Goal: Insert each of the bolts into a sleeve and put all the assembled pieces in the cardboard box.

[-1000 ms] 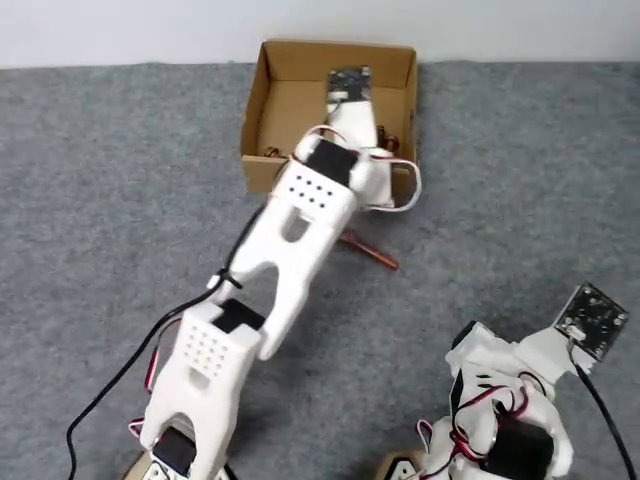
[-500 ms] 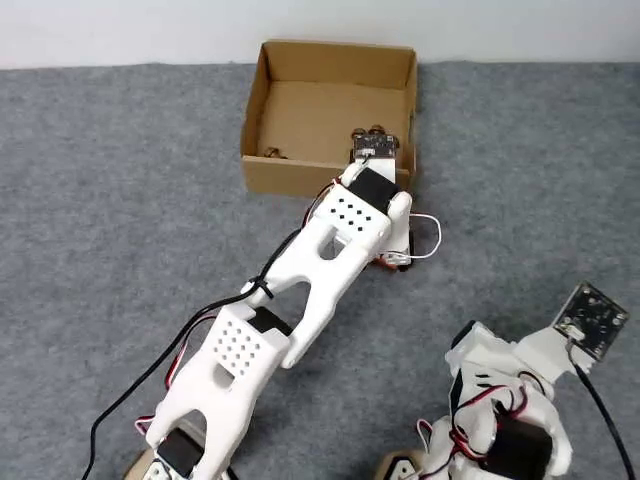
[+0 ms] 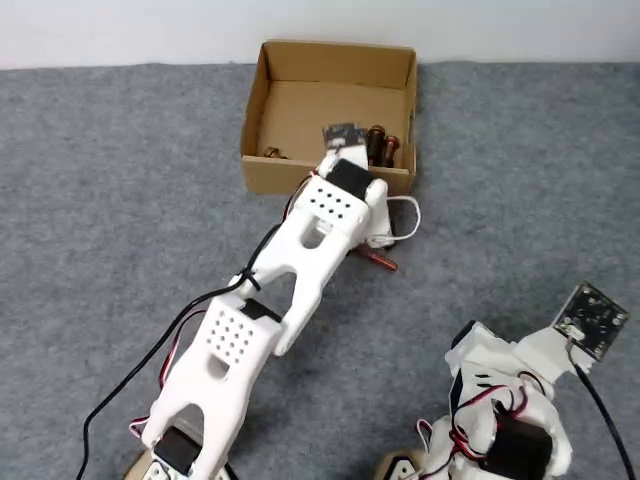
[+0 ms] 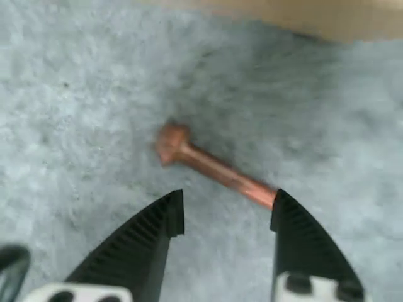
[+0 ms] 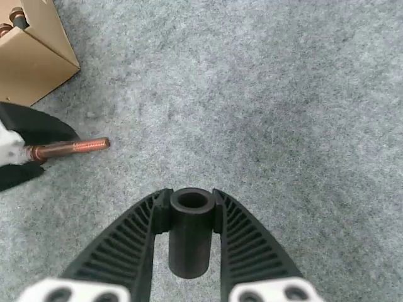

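One copper bolt (image 4: 214, 167) lies on the grey carpet (image 3: 120, 200), just outside the cardboard box (image 3: 262, 100). The left gripper (image 4: 228, 202) hangs right over it, jaws spread wide, nothing held. Over on the other side, the right gripper (image 5: 190, 201) is clamped on a black sleeve (image 5: 189, 245) above the carpet. Assembled pieces (image 3: 382, 146) stand inside the box by its front wall.
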`<action>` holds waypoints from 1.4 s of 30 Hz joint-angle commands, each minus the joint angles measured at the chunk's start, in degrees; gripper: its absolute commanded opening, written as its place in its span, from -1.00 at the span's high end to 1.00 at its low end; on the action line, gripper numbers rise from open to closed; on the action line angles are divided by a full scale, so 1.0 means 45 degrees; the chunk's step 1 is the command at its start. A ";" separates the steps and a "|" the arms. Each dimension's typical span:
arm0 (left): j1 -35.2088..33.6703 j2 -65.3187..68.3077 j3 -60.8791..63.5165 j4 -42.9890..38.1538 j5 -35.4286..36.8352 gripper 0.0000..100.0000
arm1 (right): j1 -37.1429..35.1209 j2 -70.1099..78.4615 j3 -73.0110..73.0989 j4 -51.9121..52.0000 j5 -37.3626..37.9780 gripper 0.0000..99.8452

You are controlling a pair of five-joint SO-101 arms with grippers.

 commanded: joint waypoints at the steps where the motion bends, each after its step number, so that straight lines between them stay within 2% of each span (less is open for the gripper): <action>1: -0.0137 0.0313 -0.0420 -0.0234 0.0137 0.54 | 0.0049 -0.0088 -0.0039 -0.0244 0.0059 0.98; 11: -0.0977 0.1661 -0.2178 -0.0371 0.0508 0.54 | 0.0049 -0.0088 -0.0039 -0.0244 0.0059 0.98; 16: -0.0957 0.2227 -0.3096 0.0488 0.0508 0.56 | 0.0049 -0.0088 -0.0039 -0.0244 0.0059 0.98; 22: -0.1133 0.2676 -0.3761 0.1192 0.0508 0.98 | 0.0049 -0.0088 -0.0039 -0.0244 0.0059 0.98; 28: -0.1055 0.2520 -0.3839 0.1309 0.0469 0.99 | 0.0049 -0.0088 -0.0039 -0.0244 0.0059 0.98; 32: -0.0781 0.1680 -0.3839 0.1446 0.0137 0.99 | 0.0049 -0.0088 -0.0039 -0.0244 0.0059 0.98; 38: 0.0039 -0.1465 -0.3389 0.1446 -0.1153 0.99 | -0.0049 -0.0088 -0.0117 -0.0205 0.0137 0.98; 42: 0.0703 -0.3810 -0.1729 0.1446 -0.2481 0.99 | -0.1201 -0.0088 -0.0156 -0.0147 0.0137 0.98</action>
